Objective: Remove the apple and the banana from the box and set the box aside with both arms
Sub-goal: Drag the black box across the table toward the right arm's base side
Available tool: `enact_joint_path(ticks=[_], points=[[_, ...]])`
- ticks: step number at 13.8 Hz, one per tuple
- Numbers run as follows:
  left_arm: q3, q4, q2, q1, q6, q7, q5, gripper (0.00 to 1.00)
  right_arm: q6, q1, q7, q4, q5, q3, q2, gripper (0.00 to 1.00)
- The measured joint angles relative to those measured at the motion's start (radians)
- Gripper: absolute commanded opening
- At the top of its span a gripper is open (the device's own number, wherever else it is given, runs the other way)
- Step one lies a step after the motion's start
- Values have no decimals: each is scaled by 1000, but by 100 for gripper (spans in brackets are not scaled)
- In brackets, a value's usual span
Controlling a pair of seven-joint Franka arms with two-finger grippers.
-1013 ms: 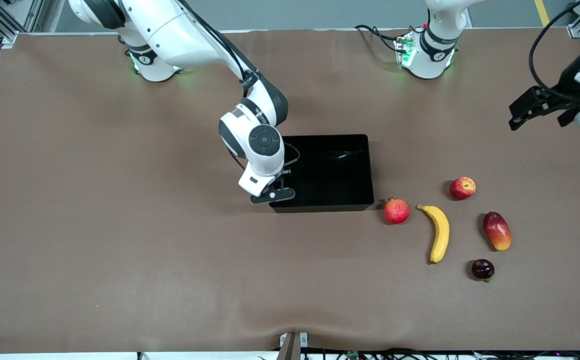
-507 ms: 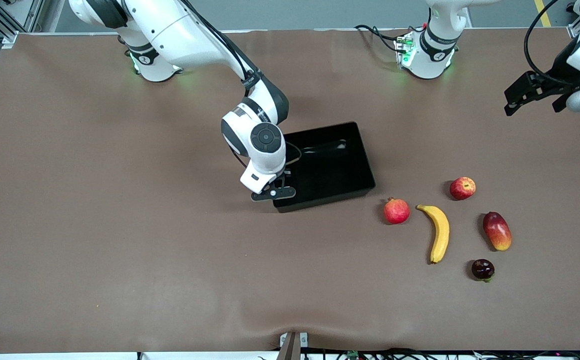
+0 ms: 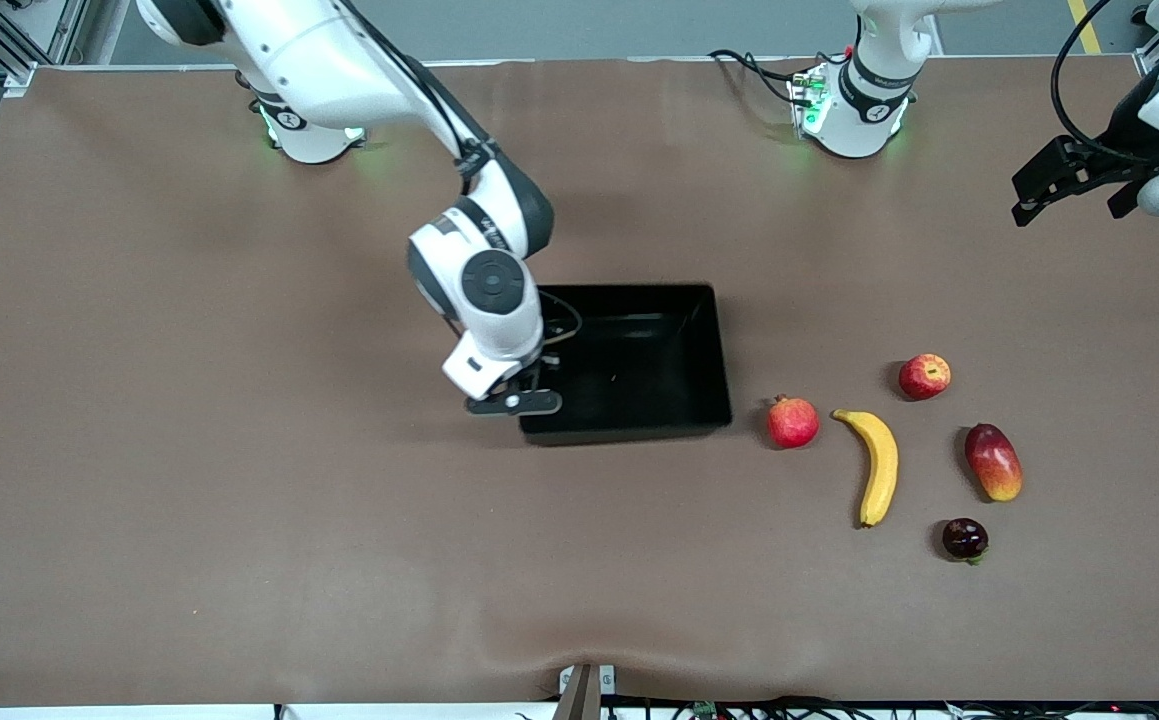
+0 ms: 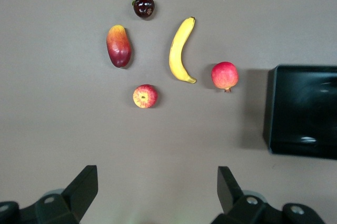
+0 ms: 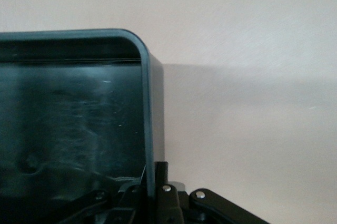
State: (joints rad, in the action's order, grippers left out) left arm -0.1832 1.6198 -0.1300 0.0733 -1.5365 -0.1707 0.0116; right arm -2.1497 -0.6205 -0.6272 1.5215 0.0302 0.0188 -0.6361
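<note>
The black box (image 3: 639, 420) sits mid-table, empty. My right gripper (image 3: 522, 398) is shut on the box's wall at the end toward the right arm; the right wrist view shows the wall (image 5: 149, 129) pinched between its fingers. The yellow banana (image 3: 879, 465) and the red apple (image 3: 925, 376) lie on the table toward the left arm's end; they also show in the left wrist view, banana (image 4: 180, 50) and apple (image 4: 145, 96). My left gripper (image 3: 1049, 190) is open and empty, high over the table's left-arm end.
A red pomegranate (image 3: 792, 421) lies between the box and the banana. A red-yellow mango (image 3: 993, 462) and a small dark fruit (image 3: 965, 538) lie near the banana, toward the left arm's end. The brown table (image 3: 239, 500) is bare elsewhere.
My right gripper has dragged the box toward the right arm's end and turned it back square, after it skewed. My left gripper has shifted a little over the table's end.
</note>
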Motion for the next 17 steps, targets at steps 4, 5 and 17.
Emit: enact_joint_path(ticks=[4,5,17], points=[[0,1,6,0,0,0,0,100,13,74,21,11,1,-4,65,0],[0,4,8,0,0,0,0,100,15,100,42,20,1,-4,78,0],[7,2,30,3,-5,-5,0,100,26,436,249,289,-32,-6,266,0]])
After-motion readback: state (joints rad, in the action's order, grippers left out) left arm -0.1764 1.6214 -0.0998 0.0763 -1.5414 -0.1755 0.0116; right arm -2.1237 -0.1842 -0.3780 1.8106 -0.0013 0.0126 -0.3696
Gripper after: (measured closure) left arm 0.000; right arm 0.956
